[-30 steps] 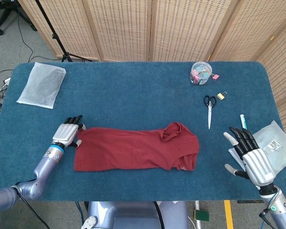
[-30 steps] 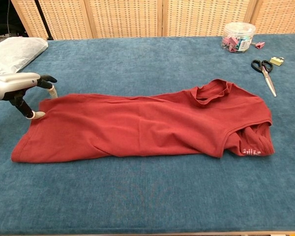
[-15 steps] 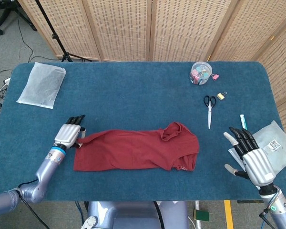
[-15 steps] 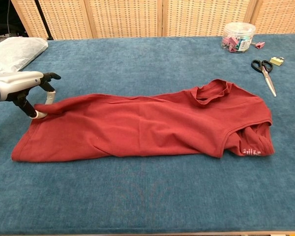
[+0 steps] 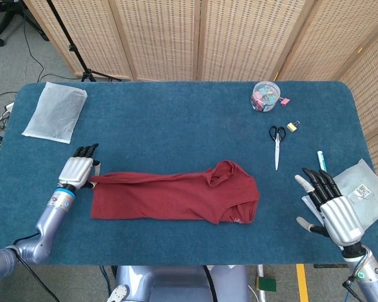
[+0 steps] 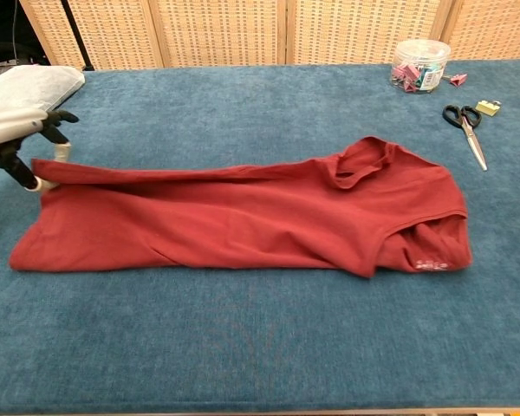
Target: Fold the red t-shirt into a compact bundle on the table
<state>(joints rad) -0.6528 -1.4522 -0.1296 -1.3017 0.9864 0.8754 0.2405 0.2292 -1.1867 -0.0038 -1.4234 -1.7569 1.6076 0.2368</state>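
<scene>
The red t-shirt [image 5: 176, 198] [image 6: 234, 217] lies on the blue table as a long band folded lengthwise, collar toward the right. My left hand [image 5: 77, 173] [image 6: 22, 130] pinches the shirt's far left corner and holds it lifted and stretched to the left. My right hand [image 5: 331, 207] hovers with its fingers spread near the table's front right, well apart from the shirt and holding nothing. The chest view does not show the right hand.
Scissors [image 5: 276, 141] [image 6: 468, 126], a small binder clip and a tub of clips [image 5: 265, 96] [image 6: 420, 65] sit at the back right. A white packet [image 5: 362, 189] and a pen [image 5: 320, 160] lie by my right hand. A plastic bag [image 5: 55, 112] lies back left.
My left hand took hold of the shirt's left corner and pulled it left, dragging the whole shirt leftward and stretching it. The right hand stayed still.
</scene>
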